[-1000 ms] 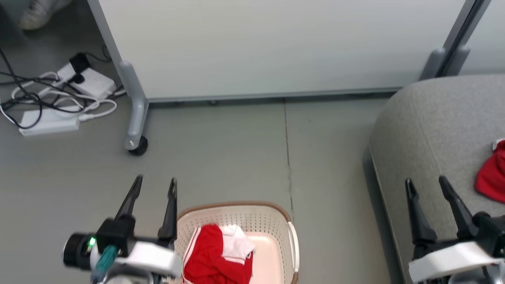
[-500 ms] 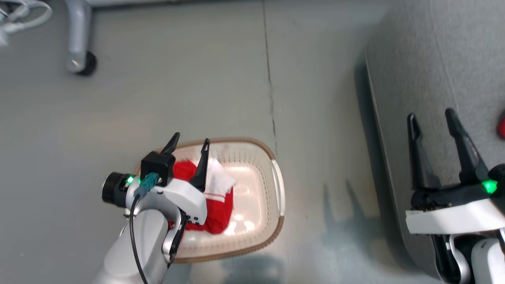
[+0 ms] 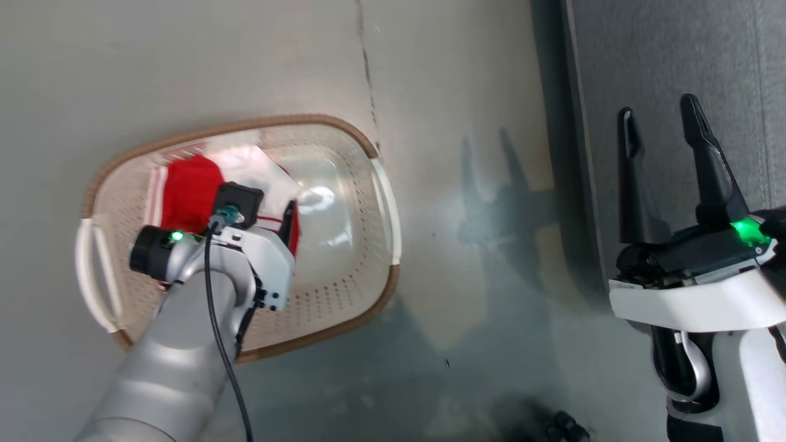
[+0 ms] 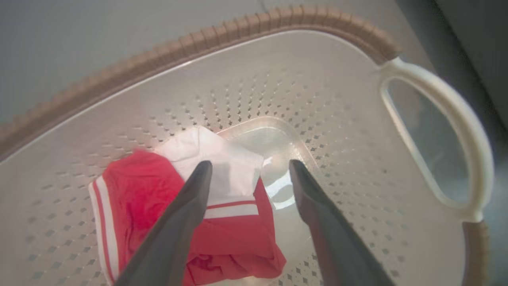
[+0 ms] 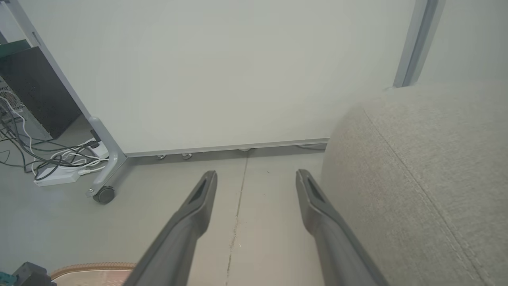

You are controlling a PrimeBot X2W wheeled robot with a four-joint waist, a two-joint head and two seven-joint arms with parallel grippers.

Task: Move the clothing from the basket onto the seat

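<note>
Left gripper [image 4: 251,165]: lowered since earlier into basket [image 4: 337,119], head camera tilted down with it. Jaws wide apart, empty, hung over clothing [image 4: 151,194] on basket floor, likely poised to pinch. Right gripper [image 3: 657,109]: spread, empty, parked by seat [image 3: 724,61].

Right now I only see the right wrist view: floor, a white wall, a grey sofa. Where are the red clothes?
Observer: The bright red fabric garment with white panels lies in the cream-white perforated plastic basket.
Operator: Is the left arm holding it?
Observer: No. The left gripper points down at it, fingers wide open.
Operator: Is the basket far from the sofa?
Observer: A strip of grey floor separates it from the grey fabric seat cushion, on the robot's right.
</note>
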